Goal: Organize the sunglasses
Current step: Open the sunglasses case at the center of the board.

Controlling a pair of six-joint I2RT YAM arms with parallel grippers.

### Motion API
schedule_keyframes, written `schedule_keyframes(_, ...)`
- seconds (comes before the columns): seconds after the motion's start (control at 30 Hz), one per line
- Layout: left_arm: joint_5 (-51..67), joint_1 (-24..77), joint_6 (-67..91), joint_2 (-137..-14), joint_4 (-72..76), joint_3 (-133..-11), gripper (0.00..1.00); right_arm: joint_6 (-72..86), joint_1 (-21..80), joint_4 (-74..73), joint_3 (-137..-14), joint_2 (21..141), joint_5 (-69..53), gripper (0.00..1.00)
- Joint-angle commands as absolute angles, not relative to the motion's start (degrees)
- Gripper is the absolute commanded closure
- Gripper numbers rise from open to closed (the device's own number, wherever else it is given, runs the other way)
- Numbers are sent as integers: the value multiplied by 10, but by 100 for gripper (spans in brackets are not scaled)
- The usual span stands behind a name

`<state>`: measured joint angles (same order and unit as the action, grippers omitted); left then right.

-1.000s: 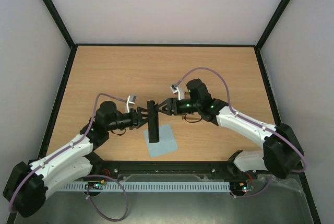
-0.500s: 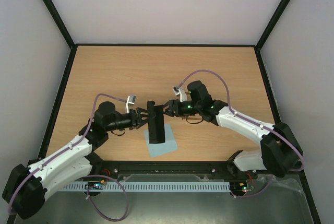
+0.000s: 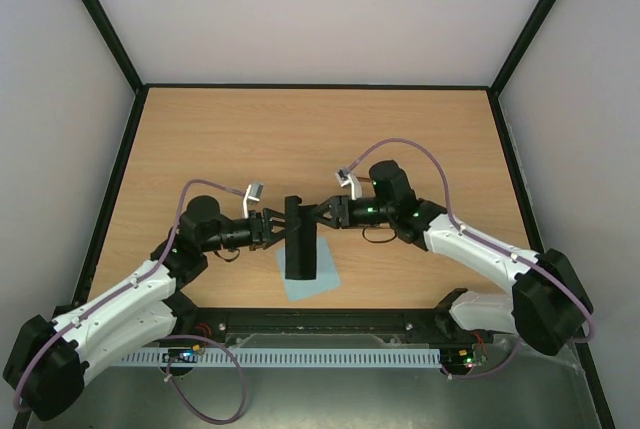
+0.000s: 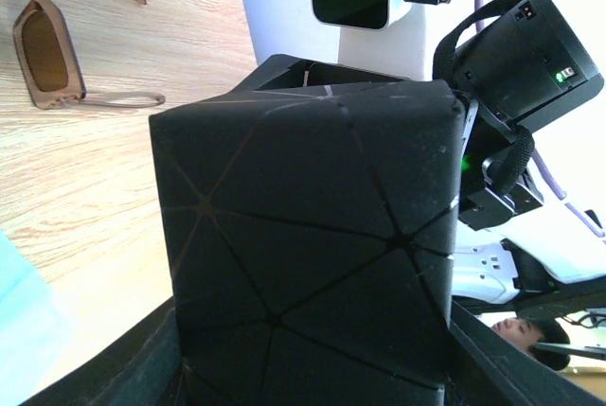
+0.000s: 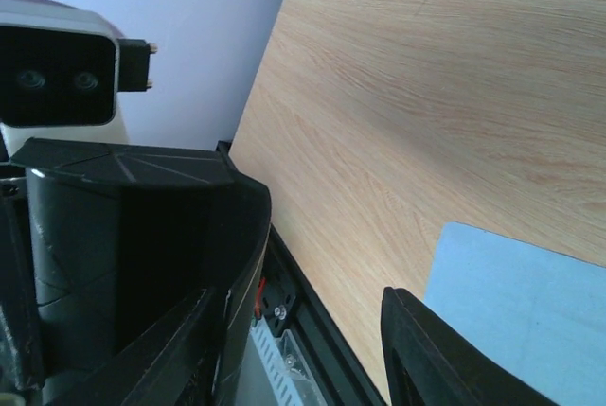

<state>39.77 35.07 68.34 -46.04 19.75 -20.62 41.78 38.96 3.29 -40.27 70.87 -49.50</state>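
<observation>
On the table [image 4: 142, 169], sunglasses [image 4: 44, 51] show only from left wrist; left hand [image 3: 274, 228] clamps case [image 4: 303, 236], right hand [image 3: 321, 214] apart.

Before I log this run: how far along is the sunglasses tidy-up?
Nothing looks stowed yet. In hand: the left gripper, jaws wide apart, holds the black case over the light blue cloth, the right gripper open beside it. Left: the sunglasses lie unfolded on the table, outside the case.
</observation>
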Motion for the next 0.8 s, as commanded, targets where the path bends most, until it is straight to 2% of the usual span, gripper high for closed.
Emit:
schedule_keyframes(0.0, 398, 346, 694, -449, 283, -218, 63, 431, 381, 34, -372, 684, -527, 53)
schedule_keyframes(0.23, 394, 344, 698, -458, 294, -220, 63, 453, 382, 61, -346, 664, -559, 69)
schedule_keyframes(0.5, 388, 344, 697, -471, 299, -222, 63, 454, 419, 47, -349, 658, -542, 66)
schedule_keyframes(0.77, 378, 344, 683, -474, 277, -233, 63, 442, 464, 5, -368, 675, -479, 69)
